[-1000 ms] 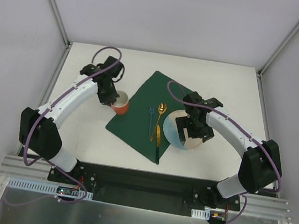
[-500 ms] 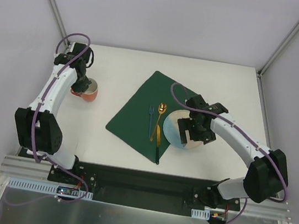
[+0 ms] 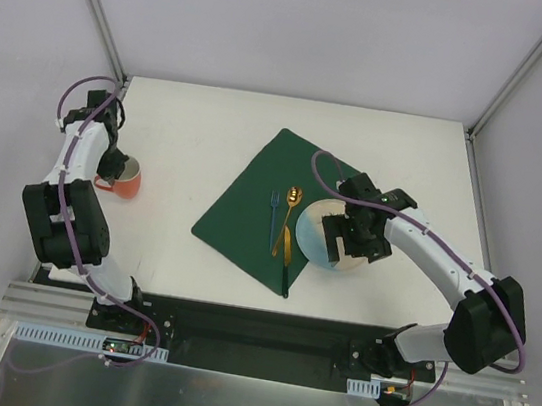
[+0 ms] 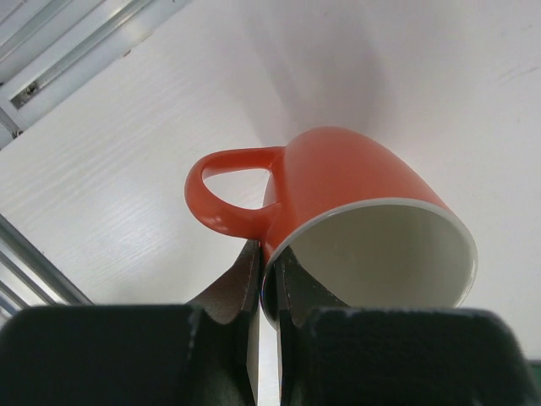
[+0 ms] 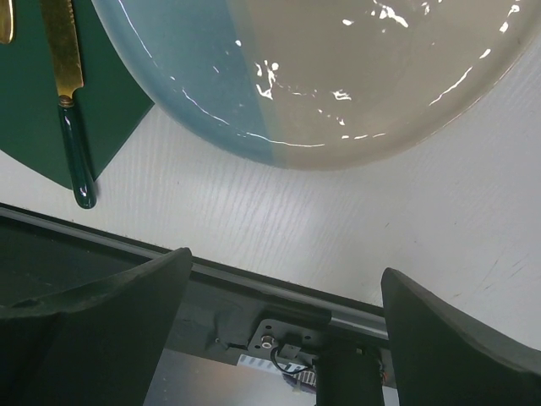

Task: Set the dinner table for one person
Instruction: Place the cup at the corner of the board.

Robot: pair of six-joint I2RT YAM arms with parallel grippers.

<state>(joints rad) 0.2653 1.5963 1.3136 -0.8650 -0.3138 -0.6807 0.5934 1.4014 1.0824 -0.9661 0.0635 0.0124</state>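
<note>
We are holding the mug (image 4: 363,186), rim pinched in the left gripper (image 4: 266,283); the right gripper (image 3: 352,238) is hovering wide over the plate (image 5: 338,68). Next: likely setting the mug down near the table's left edge.

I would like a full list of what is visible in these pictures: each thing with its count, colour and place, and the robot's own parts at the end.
dinner table: one, white, under everything
placemat: one, dark green, table centre, turned at an angle
plate: one, light blue and beige, partly on the placemat's right edge, partly on the table
fork: one, blue, on the placemat
spoon: one, gold, on the placemat, right of the fork
knife: one, gold blade, dark green handle, between spoon and plate
mug: one, orange, white inside, table's left side
left gripper: one, black, shut on the mug's rim
right gripper: one, black, open above the plate
</note>
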